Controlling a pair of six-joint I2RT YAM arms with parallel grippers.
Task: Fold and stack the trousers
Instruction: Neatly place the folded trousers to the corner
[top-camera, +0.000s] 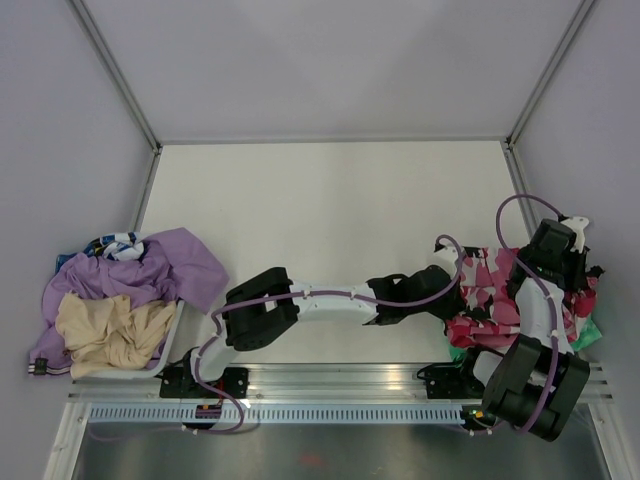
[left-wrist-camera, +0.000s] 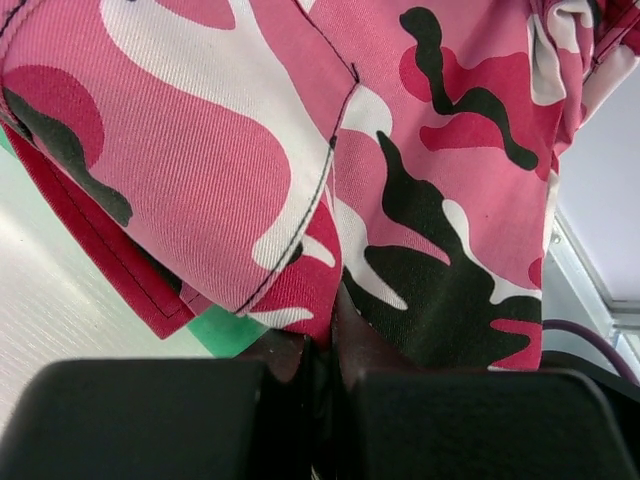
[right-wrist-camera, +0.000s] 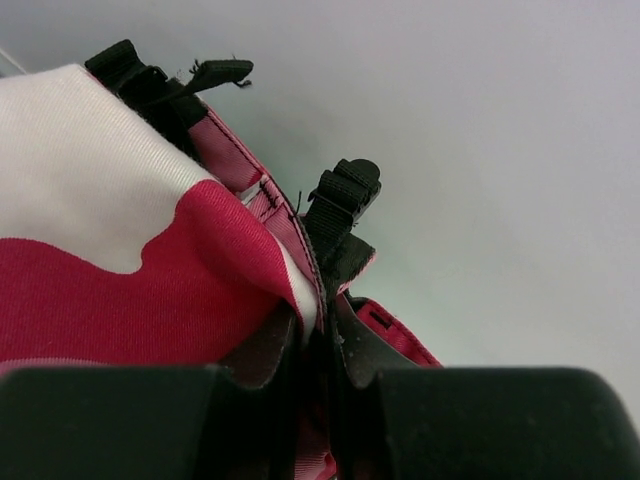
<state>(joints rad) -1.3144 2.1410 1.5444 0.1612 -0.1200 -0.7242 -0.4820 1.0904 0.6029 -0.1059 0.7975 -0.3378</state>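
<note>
The trousers (top-camera: 492, 288), in pink, red, white and black camouflage, lie bunched at the table's near right over a green garment (top-camera: 591, 336). My left arm reaches across to their left edge, where my left gripper (top-camera: 447, 288) is shut on a fold. In the left wrist view the trousers (left-wrist-camera: 300, 150) fill the frame, and the left gripper (left-wrist-camera: 335, 335) pinches the cloth. My right gripper (top-camera: 568, 250) is at the far right end of the trousers. In the right wrist view it (right-wrist-camera: 322, 335) is shut on a hem of the trousers (right-wrist-camera: 130, 260), near the black belt loops (right-wrist-camera: 340, 195).
A heap of clothes lies at the left edge: a lilac garment (top-camera: 172, 265) and a beige one (top-camera: 110, 330) over a white bin (top-camera: 172, 345). Metal frame posts (top-camera: 150, 165) stand at the back corners. A slotted rail (top-camera: 320, 412) runs along the near edge.
</note>
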